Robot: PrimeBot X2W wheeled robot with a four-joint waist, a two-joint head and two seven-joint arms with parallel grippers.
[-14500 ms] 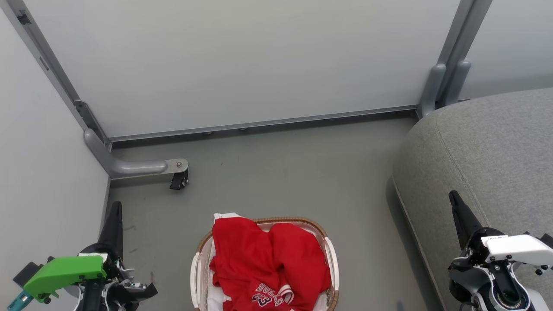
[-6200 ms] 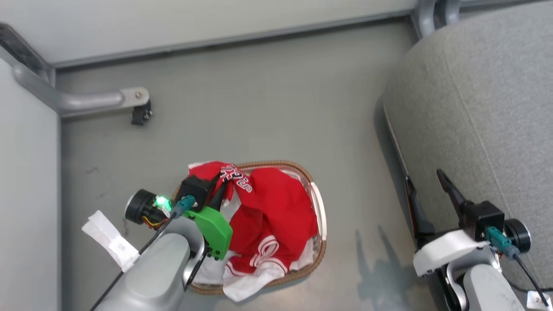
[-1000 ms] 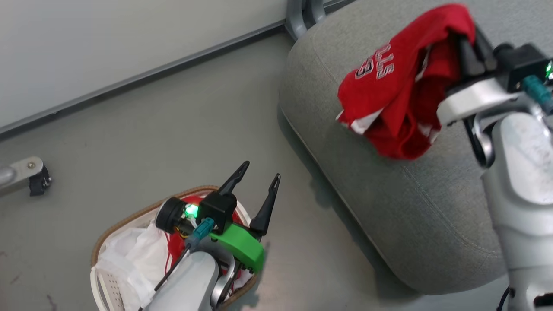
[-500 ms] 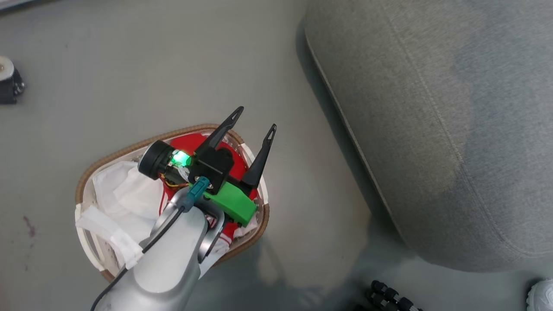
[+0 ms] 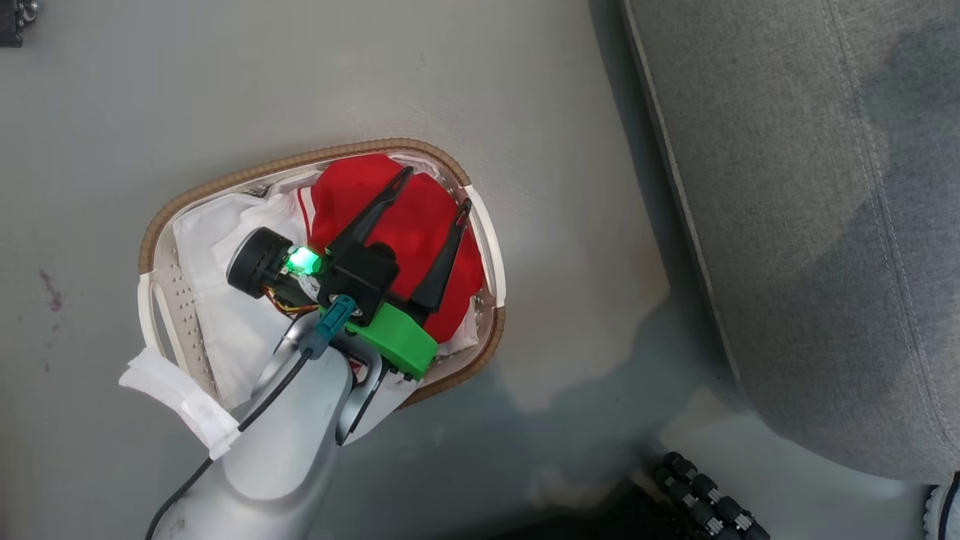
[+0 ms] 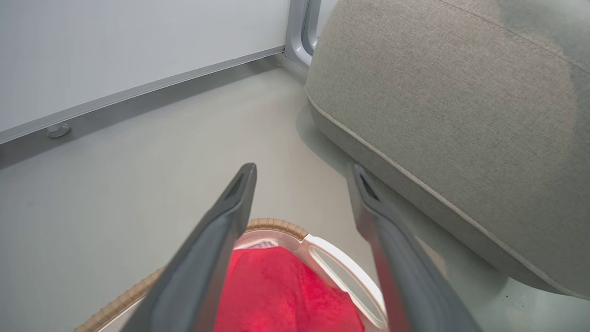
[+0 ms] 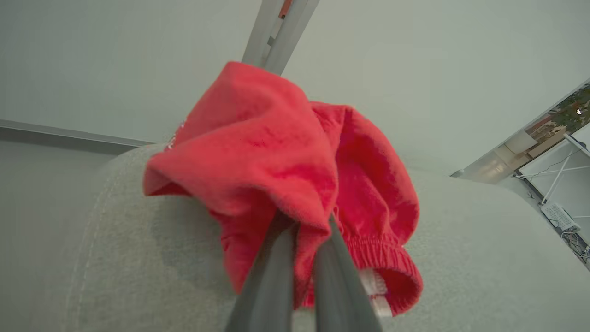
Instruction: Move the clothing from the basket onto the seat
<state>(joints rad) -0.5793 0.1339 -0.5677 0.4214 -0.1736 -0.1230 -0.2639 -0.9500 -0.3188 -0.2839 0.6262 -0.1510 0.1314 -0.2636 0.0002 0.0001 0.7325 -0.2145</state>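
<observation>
The white basket [image 5: 300, 157] with its brown woven rim stands on the floor, left of the grey seat [image 5: 810, 187]. Red clothing [image 5: 412, 232] lies in its right half on the white liner [image 5: 217, 300]. My left gripper [image 5: 437, 187] hovers open over that clothing with nothing between its fingers. The left wrist view has the left gripper [image 6: 304, 170] above the red clothing [image 6: 286, 295] and the basket rim [image 6: 276, 225], with the seat [image 6: 451, 101] to the right. My right gripper [image 7: 308, 226] is shut on a bunched red garment [image 7: 276, 152] held over the seat [image 7: 484, 240].
A black caster [image 5: 11, 22] shows at the far upper left of the floor. A black beaded part [image 5: 705, 502] lies at the bottom edge near the seat's corner. A pale wall panel with a metal post [image 6: 299, 27] stands behind the seat.
The head camera has tilted down, so the right gripper with its garment has left that view. The left gripper's tips, earlier past the basket's rim, now stand over the red clothing, still open.
</observation>
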